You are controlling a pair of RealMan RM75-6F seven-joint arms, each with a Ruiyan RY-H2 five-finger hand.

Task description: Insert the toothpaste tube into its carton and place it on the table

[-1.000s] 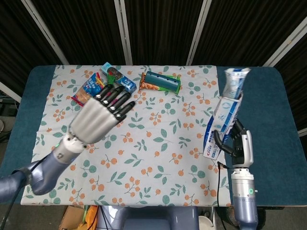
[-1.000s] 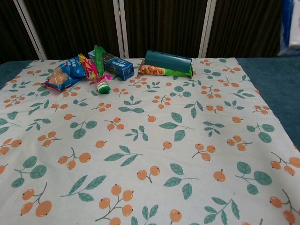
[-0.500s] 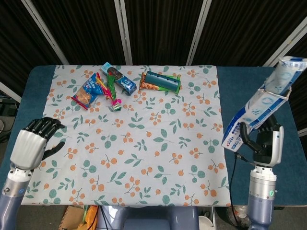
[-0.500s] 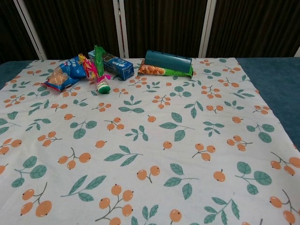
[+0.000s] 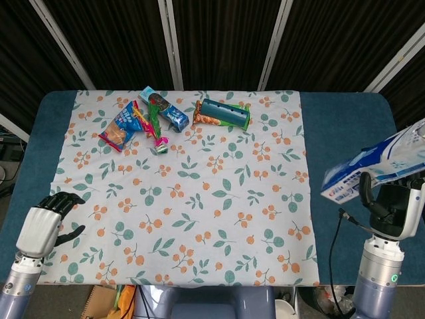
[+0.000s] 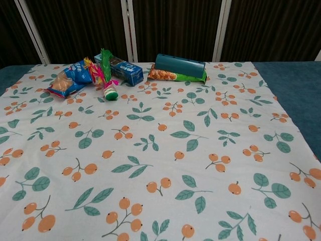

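In the head view my right hand (image 5: 392, 203) grips a blue and white toothpaste carton (image 5: 372, 169) at the right edge, held above the blue table (image 5: 345, 119) and tilted with its far end up toward the right. The carton runs out of the frame, so the toothpaste tube cannot be seen. My left hand (image 5: 45, 224) hangs at the lower left, beside the cloth's left edge, with its dark fingers curled in and nothing in them. Neither hand appears in the chest view.
A floral cloth (image 5: 186, 193) covers most of the table. At its far side lie a blue snack bag (image 5: 123, 125), a blue box (image 5: 166, 109), a green-capped item (image 6: 107, 85) and a dark green box on an orange packet (image 5: 224, 113).
My right hand has moved right and up with the carton, which has tipped from steep to nearly level. My left hand has dropped from over the cloth to the lower left.
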